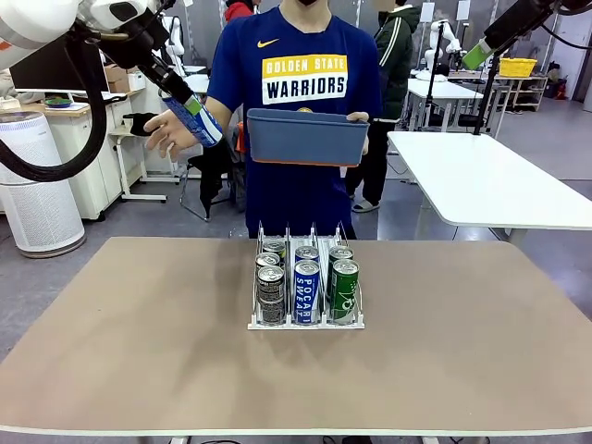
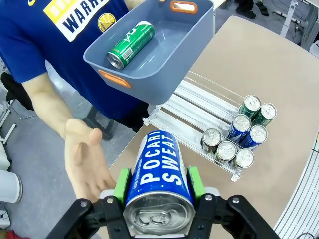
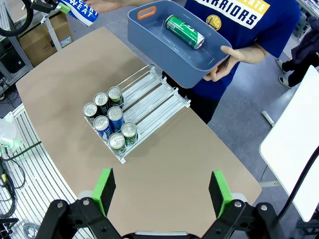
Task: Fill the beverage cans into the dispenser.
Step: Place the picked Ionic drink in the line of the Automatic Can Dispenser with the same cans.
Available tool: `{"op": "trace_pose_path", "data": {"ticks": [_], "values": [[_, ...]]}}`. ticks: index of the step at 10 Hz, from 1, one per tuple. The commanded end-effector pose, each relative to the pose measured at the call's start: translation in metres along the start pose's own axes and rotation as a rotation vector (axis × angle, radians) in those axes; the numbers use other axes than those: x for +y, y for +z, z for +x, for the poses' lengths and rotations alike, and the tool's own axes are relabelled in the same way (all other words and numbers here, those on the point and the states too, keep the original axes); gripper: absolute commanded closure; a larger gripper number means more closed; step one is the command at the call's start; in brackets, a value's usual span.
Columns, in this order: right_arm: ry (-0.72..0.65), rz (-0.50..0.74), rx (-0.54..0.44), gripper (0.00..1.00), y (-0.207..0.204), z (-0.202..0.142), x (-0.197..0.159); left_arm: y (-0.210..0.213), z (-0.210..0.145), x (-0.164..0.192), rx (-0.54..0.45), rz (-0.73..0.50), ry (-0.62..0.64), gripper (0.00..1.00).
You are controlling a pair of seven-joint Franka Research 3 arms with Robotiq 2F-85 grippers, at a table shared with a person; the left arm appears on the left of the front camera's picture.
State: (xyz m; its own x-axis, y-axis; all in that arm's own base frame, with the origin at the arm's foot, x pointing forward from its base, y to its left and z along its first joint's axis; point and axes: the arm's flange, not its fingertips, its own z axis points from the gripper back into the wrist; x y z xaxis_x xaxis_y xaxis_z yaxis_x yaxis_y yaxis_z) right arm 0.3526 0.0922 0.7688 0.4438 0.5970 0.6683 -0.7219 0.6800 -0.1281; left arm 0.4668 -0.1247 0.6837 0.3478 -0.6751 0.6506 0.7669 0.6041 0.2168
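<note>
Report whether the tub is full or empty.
Nearly empty: the tub holds a single green can, lying on its side on the floor.

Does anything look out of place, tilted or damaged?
Nothing damaged or spilled. Only one green metal can lies on its side in the blue-grey plastic tub the person holds; the cans in the clear dispenser stand upright.

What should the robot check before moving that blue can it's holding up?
1. Grip: left gripper shut on the Pocari Sweat can: ok.
2. Free room at the far end of the dispenser middle lane: ok.
3. Way clear: person's open hand close beside the can: not ok.
4. Other arm: right gripper open, high above the table: ok.
5. All cans loaded: a green can lies in the tub: not ok.
</note>
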Motion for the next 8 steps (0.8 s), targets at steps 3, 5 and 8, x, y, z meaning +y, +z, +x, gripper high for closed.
{"op": "trace_pose_path", "data": {"ticks": [3,5,8], "values": [[0.000,0.000,0.000,0.00,-0.0001,0.0001,0.0004,0.0024,-0.0010,0.0012,-0.008,0.001,-0.003,1.00],[0.000,0.000,0.000,0.00,-0.0001,0.0001,0.0004,0.0024,-0.0010,0.0012,-0.008,0.001,-0.003,1.00],[0.000,0.000,0.000,0.00,-0.0001,0.0001,0.0004,0.0024,-0.0010,0.0012,-0.008,0.001,-0.003,1.00]]}}
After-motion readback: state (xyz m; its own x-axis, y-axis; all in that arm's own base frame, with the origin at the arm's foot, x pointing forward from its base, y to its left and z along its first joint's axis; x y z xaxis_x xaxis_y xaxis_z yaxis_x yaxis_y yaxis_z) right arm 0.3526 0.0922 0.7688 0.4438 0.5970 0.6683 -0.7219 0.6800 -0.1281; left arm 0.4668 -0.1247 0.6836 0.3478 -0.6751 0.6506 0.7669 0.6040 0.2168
